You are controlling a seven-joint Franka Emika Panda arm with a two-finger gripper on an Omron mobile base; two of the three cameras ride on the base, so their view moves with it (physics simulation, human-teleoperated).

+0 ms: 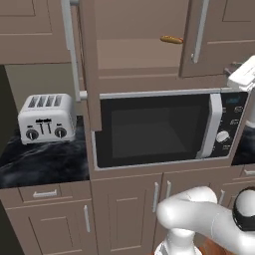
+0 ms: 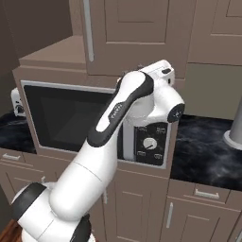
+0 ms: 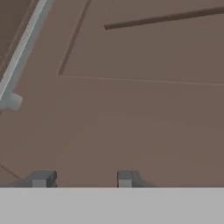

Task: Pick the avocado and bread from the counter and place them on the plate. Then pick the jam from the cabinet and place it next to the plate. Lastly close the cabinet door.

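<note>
The cabinet (image 1: 134, 55) above the microwave stands open. Its left cabinet door (image 1: 89, 64) is swung out edge-on, with a long silver handle (image 1: 69, 50). The right door (image 1: 219, 35) is ajar. In the hand view, my gripper (image 3: 83, 179) faces a brown recessed-panel door (image 3: 131, 109) at very close range, with a silver bar handle (image 3: 19, 57) at the upper left. It is open, and nothing shows between the tips. My white hand (image 2: 159, 71) hangs just below the door's lower edge. The avocado, bread, plate and jam are out of view.
A long orange-brown item (image 1: 172, 39) lies on the cabinet shelf. A microwave (image 1: 159, 129) sits under the cabinet, with a white toaster (image 1: 46, 118) to its left on the black counter (image 1: 45, 159). A grey paper-towel holder (image 2: 235, 127) stands at the right.
</note>
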